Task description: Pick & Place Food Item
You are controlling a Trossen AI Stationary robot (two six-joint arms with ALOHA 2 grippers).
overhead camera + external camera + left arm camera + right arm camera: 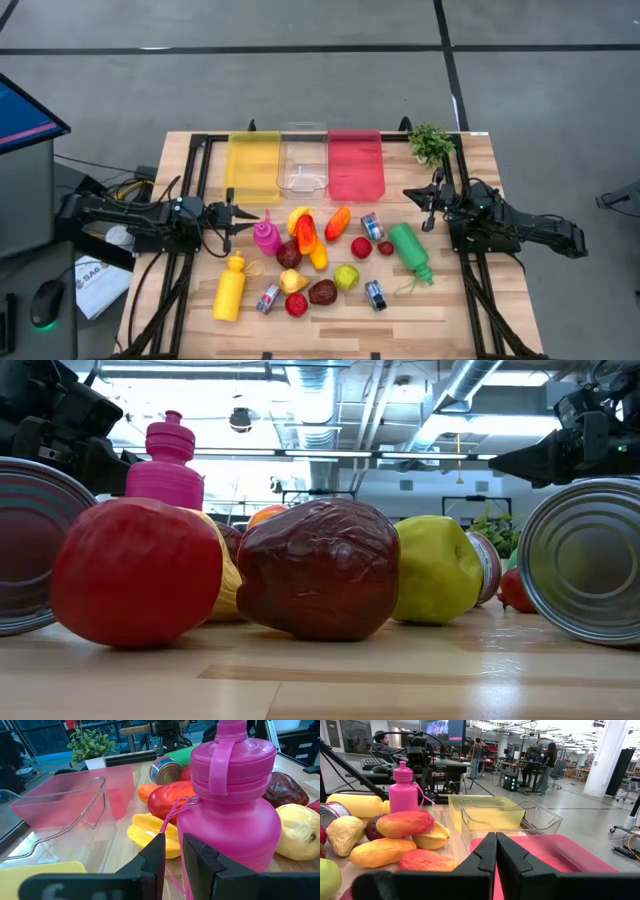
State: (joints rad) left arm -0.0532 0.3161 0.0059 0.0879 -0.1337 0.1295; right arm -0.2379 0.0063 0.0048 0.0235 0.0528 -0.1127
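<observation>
The left gripper (240, 222) hovers near the bench's (180, 170) left edge, its fingers a narrow slit apart and empty, just beside the pink bottle (267, 238). The food pile (318, 262) lies mid-bench toward the front edge, before the yellow bin (254, 165), clear bin (303, 160) and pink bin (356, 164) at the back edge. The right gripper (428, 217) waits near the right edge, fingers pressed together.

Left arm: reaches in level from the left edge, mid-height in the overhead frame
Left gripper (243, 221): fingers nearly together, a narrow gap between
Right arm: enters from the right edge
Right gripper (428, 210): fingers pressed closed
</observation>
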